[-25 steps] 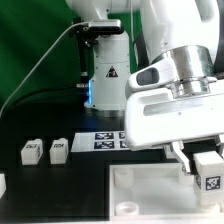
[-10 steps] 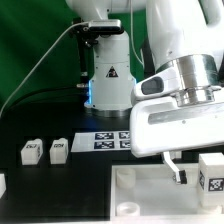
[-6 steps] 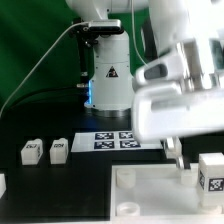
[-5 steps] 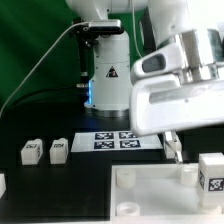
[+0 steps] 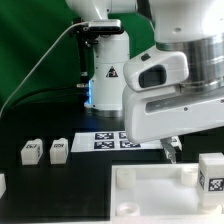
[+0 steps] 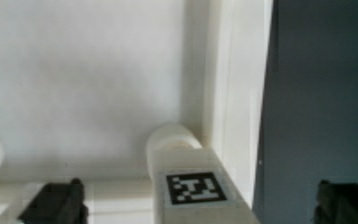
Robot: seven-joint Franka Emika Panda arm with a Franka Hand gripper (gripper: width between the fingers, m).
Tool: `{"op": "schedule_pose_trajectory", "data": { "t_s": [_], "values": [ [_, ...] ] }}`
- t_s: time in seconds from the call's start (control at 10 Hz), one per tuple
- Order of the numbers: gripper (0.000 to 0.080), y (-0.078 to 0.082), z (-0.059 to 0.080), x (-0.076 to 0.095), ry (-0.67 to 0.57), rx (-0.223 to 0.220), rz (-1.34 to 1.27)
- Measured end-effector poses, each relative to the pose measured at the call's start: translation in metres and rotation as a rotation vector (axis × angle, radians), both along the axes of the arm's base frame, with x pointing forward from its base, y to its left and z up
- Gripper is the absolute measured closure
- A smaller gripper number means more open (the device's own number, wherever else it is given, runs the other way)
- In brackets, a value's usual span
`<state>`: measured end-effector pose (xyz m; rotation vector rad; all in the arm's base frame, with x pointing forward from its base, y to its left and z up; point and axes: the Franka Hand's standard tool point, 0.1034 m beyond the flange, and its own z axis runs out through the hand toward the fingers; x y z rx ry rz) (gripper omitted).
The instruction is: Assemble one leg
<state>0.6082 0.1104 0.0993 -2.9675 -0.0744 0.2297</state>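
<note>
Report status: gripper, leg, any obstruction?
Gripper open, empty, apart from the leg. Leg upright at the white top's corner, exterior view's right. No obstruction seen.

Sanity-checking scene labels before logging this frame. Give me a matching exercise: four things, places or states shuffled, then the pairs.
Things:
1. gripper
2. marker board
3. leg nearest the gripper
4. loose leg nearest the marker board

Places or states:
A. upright on a corner of the white square top, exterior view's right
B. lying on the black table, exterior view's left
C. fingers open, above the top, holding nothing
D. flat on the table, between the robot base and the top

Pairs: 1-C; 2-D; 3-A; 4-B
</note>
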Motion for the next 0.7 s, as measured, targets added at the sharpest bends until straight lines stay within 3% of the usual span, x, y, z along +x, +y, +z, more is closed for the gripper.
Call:
{"op": "schedule_pose_trajectory", "data": {
  "t_s": [0.2,0.6,0.7],
  "values": [
    [0.015,0.005,0.002,0.019,0.036,0.004,0.003],
    [0.015,0.008,-0.016,0.019,-0.024,-0.003,-0.004],
    [0.0239,0.007,-0.017,0.016,-0.014,-0.004,-0.004]
  ]
}}
